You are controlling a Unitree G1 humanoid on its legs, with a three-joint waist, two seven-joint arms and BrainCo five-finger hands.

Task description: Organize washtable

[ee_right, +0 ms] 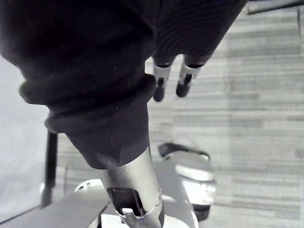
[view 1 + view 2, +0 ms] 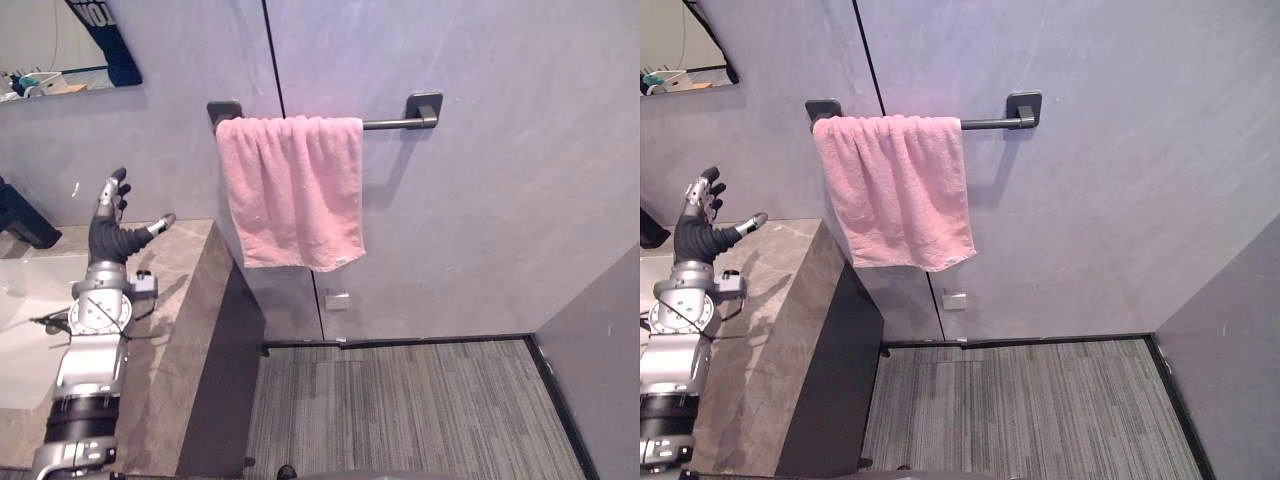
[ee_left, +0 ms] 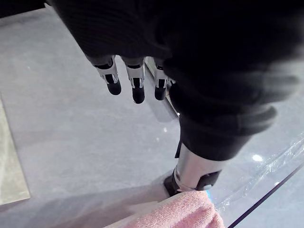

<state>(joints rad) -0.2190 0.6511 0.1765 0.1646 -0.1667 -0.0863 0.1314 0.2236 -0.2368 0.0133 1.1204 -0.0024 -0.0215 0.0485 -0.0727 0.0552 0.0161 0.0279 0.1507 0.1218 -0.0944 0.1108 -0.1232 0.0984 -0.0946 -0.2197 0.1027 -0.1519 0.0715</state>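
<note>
- Hanging folded over a dark wall bar (image 2: 397, 123), the pink towel (image 2: 292, 190) is to the right of the left hand (image 2: 110, 232) and higher than it, well apart from it. Its lower edge hangs free against the grey wall.
- The towel covers the end of the bar nearer the hand. The far end is bare up to its bracket.
- The left hand is raised above the grey marble washtable (image 2: 180, 290), with its fingers (image 3: 137, 85) straight and spread, pointing up. The thumb (image 3: 192, 171) sticks out toward the towel side. It grips nothing and touches nothing.
- In the left wrist view a corner of the towel (image 3: 180, 213) shows just past the thumb, with the plain wall behind the fingertips.
- Below the hand and forearm lies the washtable top. Its dark side panel drops to the floor on the towel side.
- A white basin (image 2: 25, 330) is set into the top on the other side of the left arm, away from the towel.
- A dark object (image 2: 25, 222) stands at the wall beyond the basin, to the hand's left. I cannot tell what it is.
- A mirror (image 2: 60, 45) is on the wall above the hand.
- A small pale plate (image 2: 337, 301) sits on the wall below the towel.
- The right hand (image 1: 95, 71) shows in its own wrist view over the striped grey carpet (image 2: 400, 410). Its fingers (image 1: 160, 83) are loose and nearly straight, and it holds nothing.
</note>
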